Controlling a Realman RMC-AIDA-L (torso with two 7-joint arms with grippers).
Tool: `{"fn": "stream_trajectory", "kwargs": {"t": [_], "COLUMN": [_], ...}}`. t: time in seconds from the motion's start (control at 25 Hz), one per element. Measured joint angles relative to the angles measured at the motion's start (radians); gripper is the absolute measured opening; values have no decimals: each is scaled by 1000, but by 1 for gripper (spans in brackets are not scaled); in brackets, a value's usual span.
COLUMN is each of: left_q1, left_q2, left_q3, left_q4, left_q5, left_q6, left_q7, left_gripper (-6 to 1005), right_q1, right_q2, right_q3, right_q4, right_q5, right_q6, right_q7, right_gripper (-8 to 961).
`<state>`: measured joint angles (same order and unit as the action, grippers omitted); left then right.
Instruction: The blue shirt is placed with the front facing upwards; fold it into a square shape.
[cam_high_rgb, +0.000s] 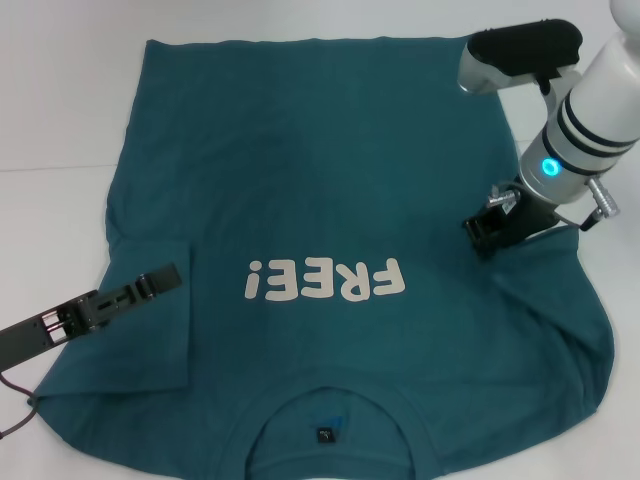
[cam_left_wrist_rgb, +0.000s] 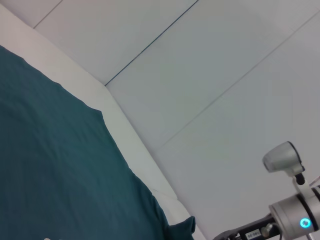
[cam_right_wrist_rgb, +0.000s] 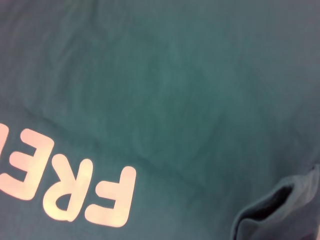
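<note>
We treat the blue shirt (cam_high_rgb: 330, 200) as soft, light and limp: take hold at a sleeve edge or hem. It lies flat across the worktop (cam_high_rgb: 60, 100), teal, white "FREE!" print up, collar at 6 o'clock, left sleeve folded inward. Left tool (cam_high_rgb: 160, 281) at 8 o'clock and right tool (cam_high_rgb: 488, 232) at 3 o'clock: we cannot tell the left's opening, the right is nearly closed

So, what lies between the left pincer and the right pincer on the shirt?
In the head view, only the blue shirt lies between them, with its white FREE! print in that stretch. The left pincer and right pincer both sit over the cloth.
</note>
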<state>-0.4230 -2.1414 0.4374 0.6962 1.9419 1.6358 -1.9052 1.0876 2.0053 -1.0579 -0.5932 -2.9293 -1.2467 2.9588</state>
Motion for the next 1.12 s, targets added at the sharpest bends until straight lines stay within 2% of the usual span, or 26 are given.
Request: {"fn": "stream_trajectory", "kwargs": {"t": [0.24,0.88,1.12], "left_q1": [3,8,9], "left_q2": [-2,-2,-2], "left_q3": [0,0,0], "left_q4": [-1,-1,-1], "left_q5": [0,0,0], "left_q6": [-7,-9,-12], "left_q7": [0,0,0], "left_gripper": [751,750,750], "right_q1": [0,-4,2], "right_q2": [5,3,16], "right_q3": [21,47,46], "right_q4": [-41,-35,-32], "right_q5": [6,6,12], "right_q6": [-4,0,0], "right_q7": [13,28,19], "right_gripper": [126,178,197]}}
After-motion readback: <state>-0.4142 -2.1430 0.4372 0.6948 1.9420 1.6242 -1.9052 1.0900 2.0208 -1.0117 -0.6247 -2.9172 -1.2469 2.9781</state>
